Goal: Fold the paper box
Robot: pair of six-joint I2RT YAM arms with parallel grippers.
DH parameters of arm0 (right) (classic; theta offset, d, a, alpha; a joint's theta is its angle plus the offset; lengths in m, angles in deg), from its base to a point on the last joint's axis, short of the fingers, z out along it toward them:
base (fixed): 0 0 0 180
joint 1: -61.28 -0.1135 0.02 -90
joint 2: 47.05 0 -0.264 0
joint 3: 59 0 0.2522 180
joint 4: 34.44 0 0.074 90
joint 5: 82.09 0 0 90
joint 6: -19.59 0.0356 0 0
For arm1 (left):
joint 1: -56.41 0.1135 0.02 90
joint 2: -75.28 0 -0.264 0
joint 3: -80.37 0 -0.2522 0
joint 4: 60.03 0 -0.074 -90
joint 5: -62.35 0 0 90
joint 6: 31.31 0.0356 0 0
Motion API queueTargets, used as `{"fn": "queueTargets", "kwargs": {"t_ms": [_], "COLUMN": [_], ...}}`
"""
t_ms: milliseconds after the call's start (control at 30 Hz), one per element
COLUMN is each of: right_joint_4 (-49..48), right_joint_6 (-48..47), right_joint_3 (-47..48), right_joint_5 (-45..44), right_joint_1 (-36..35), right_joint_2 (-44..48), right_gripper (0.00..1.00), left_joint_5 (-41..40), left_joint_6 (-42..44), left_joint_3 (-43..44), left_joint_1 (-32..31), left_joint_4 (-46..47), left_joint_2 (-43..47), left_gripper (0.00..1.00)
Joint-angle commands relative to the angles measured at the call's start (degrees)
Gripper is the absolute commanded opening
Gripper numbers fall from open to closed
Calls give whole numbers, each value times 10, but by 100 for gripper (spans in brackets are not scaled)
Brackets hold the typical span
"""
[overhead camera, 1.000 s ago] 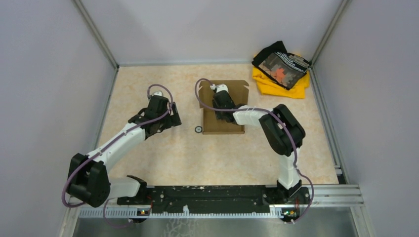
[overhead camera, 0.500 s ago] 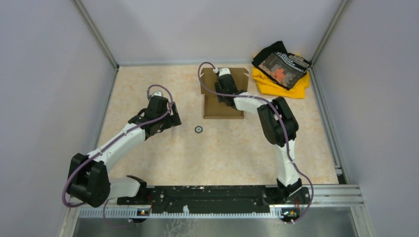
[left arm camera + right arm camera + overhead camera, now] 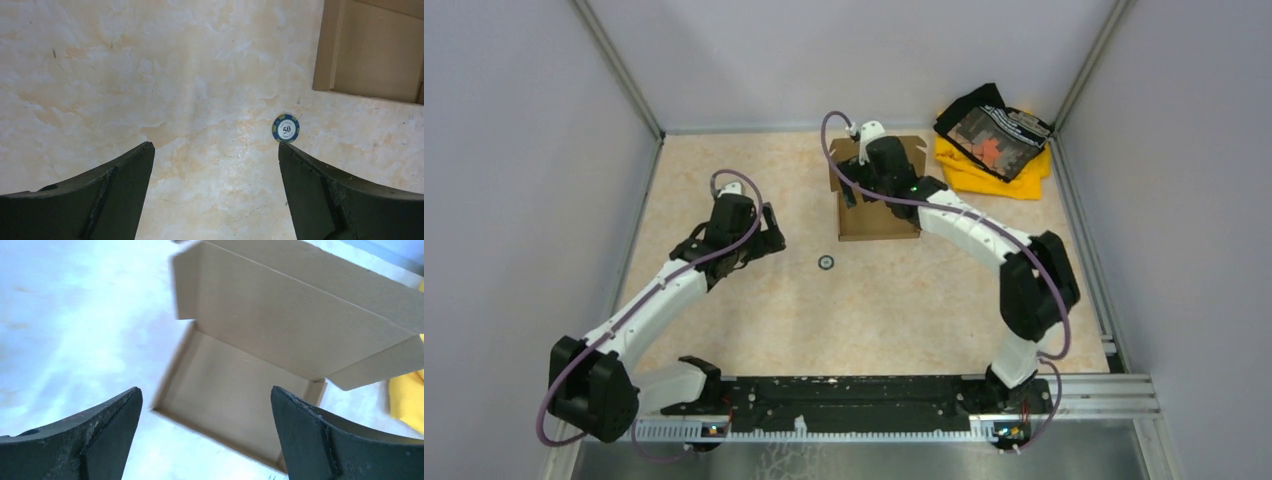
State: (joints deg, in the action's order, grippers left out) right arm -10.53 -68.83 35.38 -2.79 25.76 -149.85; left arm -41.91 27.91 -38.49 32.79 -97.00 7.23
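Observation:
The paper box (image 3: 879, 218) is a brown cardboard tray lying at the back middle of the table, its lid (image 3: 914, 152) raised at the far side. My right gripper (image 3: 862, 186) hovers over the tray's back part. In the right wrist view it (image 3: 205, 389) is open with nothing between the fingers, above the tray (image 3: 235, 390) and the upright lid (image 3: 300, 315). My left gripper (image 3: 769, 238) hangs left of the box, open and empty (image 3: 215, 146) above bare table. The box's near left corner (image 3: 375, 55) shows at the top right of the left wrist view.
A blue and white poker chip (image 3: 825, 263) marked 50 (image 3: 286, 128) lies on the table just in front of the box's left corner, by my left gripper's right finger. A yellow and black cloth pile (image 3: 994, 140) sits at the back right, close to the box (image 3: 407, 400).
The box slid toward the back wall with its lid raised. My right gripper then opened and let go, its elbow swinging right. The left arm rose slightly.

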Motion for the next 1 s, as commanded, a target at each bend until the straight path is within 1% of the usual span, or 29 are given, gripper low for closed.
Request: {"fn": "queueTargets", "kwargs": {"t_ms": [0, 67, 100, 133, 200, 233, 267, 300, 333, 367, 433, 467, 533, 600, 667, 700, 733, 800, 833, 867, 900, 933, 967], "right_joint_4": [42, 48, 37, 21, -8, -16, -21, -15, 9, 42, 91, 91, 61, 40, 53, 60, 62, 55, 49, 48, 59, 97, 106], "right_joint_6": [95, 137, 138, 137, 138, 120, 90, 55, 25, 21, 51, 66, 70, 77, 72, 71, 71, 76, 79, 82, 86, 82, 81], "right_joint_3": [-33, -59, -79, -102, -147, -161, -175, -182, -166, -144, -111, -111, -127, -132, -114, -106, -99, -93, -91, -86, -73, -31, -21], "right_joint_5": [99, 170, 217, 244, 249, 243, 193, 115, 39, -10, -26, -18, 23, 17, 21, 21, 24, 33, 50, 76, 94, 96, 96], "right_joint_1": [-15, -15, -16, -20, -35, -50, -74, -110, -155, -167, -168, -167, -167, -167, -167, -166, -166, -162, -159, -154, -151, -149, -148], "right_joint_2": [106, 132, 146, 165, 204, 223, 246, 264, 271, 261, 239, 236, 242, 229, 195, 175, 155, 122, 105, 90, 74, 26, 13], "right_gripper": [98, 99, 99, 99, 99, 98, 98, 98, 98, 98, 99, 99, 99, 98, 90, 89, 89, 93, 90, 84, 76, 71, 70], "left_joint_5": [11, 18, 23, 25, 39, 47, 52, 56, 59, 62, 69, 71, 72, 65, 58, 58, 56, 57, 61, 65, 66, 67, 70], "left_joint_6": [9, 9, 9, 8, 5, 3, 2, 1, 0, 1, 2, 2, 6, 11, 15, 16, 16, 13, 11, 10, 10, 13, 13], "left_joint_3": [20, 24, 26, 25, 27, 27, 24, 20, 14, 8, -1, -2, 1, 5, 7, 8, 7, 6, 5, 5, 5, 5, 5], "left_joint_1": [5, 6, 6, 6, 6, 6, 6, 6, 6, 6, 7, 7, 7, 7, 7, 8, 8, 10, 12, 13, 15, 18, 20], "left_joint_4": [-11, -20, -23, -24, -31, -34, -34, -34, -30, -24, -11, -11, -12, -18, -20, -19, -16, -8, -4, 0, 2, 4, 6], "left_joint_2": [40, 50, 55, 58, 60, 62, 67, 73, 82, 93, 103, 104, 101, 96, 93, 94, 96, 96, 95, 94, 91, 82, 80], "left_gripper": [99, 99, 99, 99, 99, 99, 99, 99, 99, 99, 99, 99, 99, 99, 99, 99, 99, 99, 99, 99, 99, 99, 99]}}
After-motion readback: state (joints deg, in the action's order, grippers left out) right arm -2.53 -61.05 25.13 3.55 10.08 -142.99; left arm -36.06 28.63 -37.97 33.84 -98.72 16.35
